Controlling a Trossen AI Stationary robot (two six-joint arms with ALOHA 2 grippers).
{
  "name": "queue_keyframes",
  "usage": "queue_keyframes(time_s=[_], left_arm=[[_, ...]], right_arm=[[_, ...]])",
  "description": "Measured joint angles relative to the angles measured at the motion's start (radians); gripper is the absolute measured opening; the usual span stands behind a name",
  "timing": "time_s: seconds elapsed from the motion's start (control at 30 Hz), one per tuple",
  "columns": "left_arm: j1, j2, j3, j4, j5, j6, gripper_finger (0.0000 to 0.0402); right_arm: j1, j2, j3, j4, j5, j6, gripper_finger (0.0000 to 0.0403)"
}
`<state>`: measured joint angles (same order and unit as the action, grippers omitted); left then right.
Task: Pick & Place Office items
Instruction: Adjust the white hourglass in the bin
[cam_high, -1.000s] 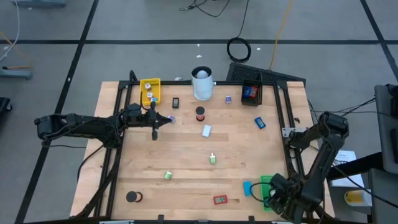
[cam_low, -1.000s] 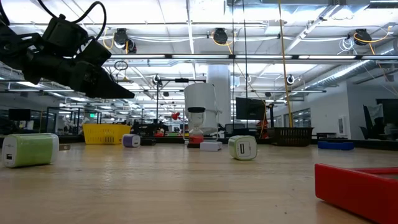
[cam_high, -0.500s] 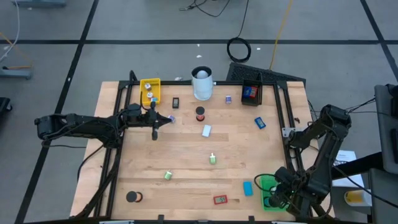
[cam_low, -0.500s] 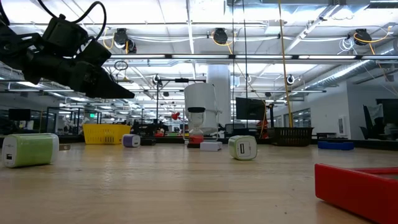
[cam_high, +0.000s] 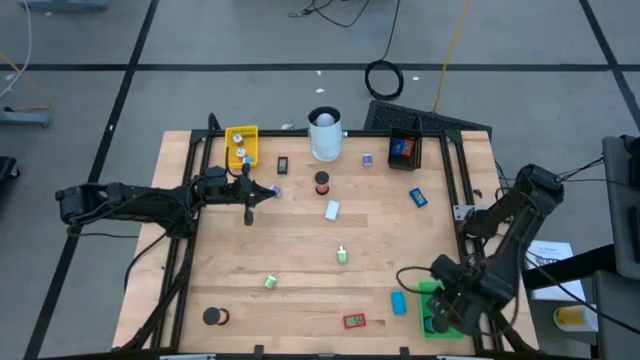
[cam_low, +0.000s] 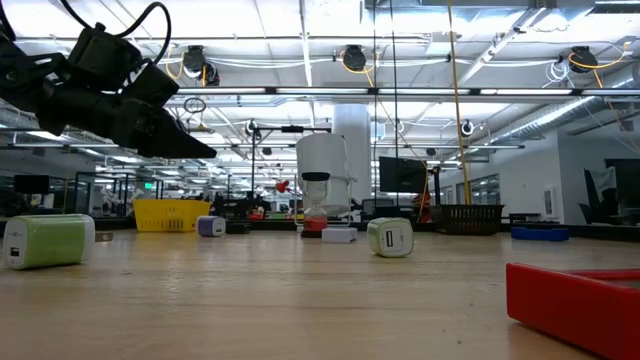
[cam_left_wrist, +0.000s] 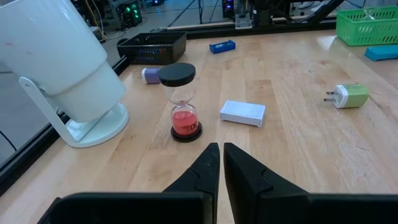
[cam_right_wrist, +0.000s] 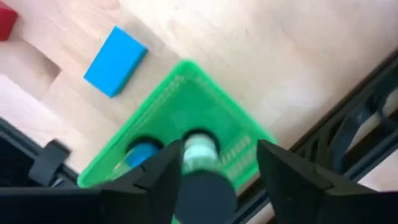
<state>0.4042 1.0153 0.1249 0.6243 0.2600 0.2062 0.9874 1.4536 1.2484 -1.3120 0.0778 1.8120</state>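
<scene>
The office items lie scattered on the wooden table: a red-sand hourglass (cam_high: 321, 183), a white block (cam_high: 332, 210), green plugs (cam_high: 342, 255), a blue block (cam_high: 398, 302), a red piece (cam_high: 354, 321) and a black disc (cam_high: 213, 317). My right gripper (cam_high: 440, 308) hangs open, pointing down over the green tray (cam_right_wrist: 186, 93) at the near right corner. The tray holds a blue piece (cam_right_wrist: 142, 152) and a green-white piece (cam_right_wrist: 199, 146). A dark round thing (cam_right_wrist: 205, 193) shows between the fingers. My left gripper (cam_left_wrist: 219, 149) hovers shut at the far left, facing the hourglass (cam_left_wrist: 180, 106). My right gripper's fingers (cam_right_wrist: 163, 171) stand on either side of the dark round thing in the green tray. It lies close to one finger and clear of the other. Whether that finger touches it, I cannot tell.
A tall white cylinder (cam_high: 325, 133) stands at the far edge, between a yellow tray (cam_high: 241, 147) and a black tray (cam_high: 404, 150). A black frame rail (cam_high: 455, 200) runs along the table's sides. Bare wood lies around the table's middle.
My right gripper has risen above the green tray and drifted a little toward the table's far edge, still pointing down. The blue block beside the tray now shows clear of the arm.
</scene>
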Motion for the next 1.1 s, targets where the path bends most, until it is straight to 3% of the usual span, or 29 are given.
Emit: queue_keyframes(time_s=[0.17,0.37,0.5,0.7,1.1], left_arm=[[0.000,0.000,0.000,0.000,0.000,0.000,0.0031],[0.000,0.000,0.000,0.000,0.000,-0.001,0.0031],[0.000,0.000,0.000,0.000,0.000,-0.001,0.0031],[0.000,0.000,0.000,0.000,0.000,-0.001,0.0031],[0.000,0.000,0.000,-0.001,0.000,-0.003,0.0031]], right_arm=[[-0.115,0.010,-0.019,0.022,-0.065,-0.204,0.0104],[-0.210,0.010,-0.160,0.130,-0.216,-0.438,0.0009],[-0.219,0.011,-0.236,0.232,-0.265,-0.533,0.0009],[-0.174,0.011,-0.246,0.324,-0.235,-0.596,0.0001],[-0.092,0.011,-0.246,0.379,-0.239,-0.508,0.0001]])
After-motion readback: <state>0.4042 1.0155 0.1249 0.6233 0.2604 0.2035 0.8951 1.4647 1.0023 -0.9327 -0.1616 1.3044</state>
